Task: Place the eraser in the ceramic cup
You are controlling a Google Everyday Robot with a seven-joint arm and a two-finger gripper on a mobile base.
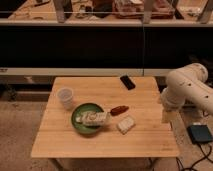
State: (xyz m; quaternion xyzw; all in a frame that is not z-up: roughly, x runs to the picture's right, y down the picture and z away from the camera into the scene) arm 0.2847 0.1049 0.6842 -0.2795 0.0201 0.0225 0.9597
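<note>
The eraser (127, 82), a small flat black block, lies near the far right edge of the wooden table (75, 142). The ceramic cup (65, 97), white and round, stands upright at the table's left side. My gripper (166, 116) hangs just off the table's right edge, below the bulky white arm (187, 90). It is well to the right of the eraser and nearer the front, and far from the cup. It holds nothing that I can see.
A dark green bowl (80, 124) with a pale packet (94, 118) in it sits in the table's middle. A red-brown oblong item (119, 110) and a pale whitish block (126, 124) lie right of the bowl. A dark box (201, 134) lies on the floor at right.
</note>
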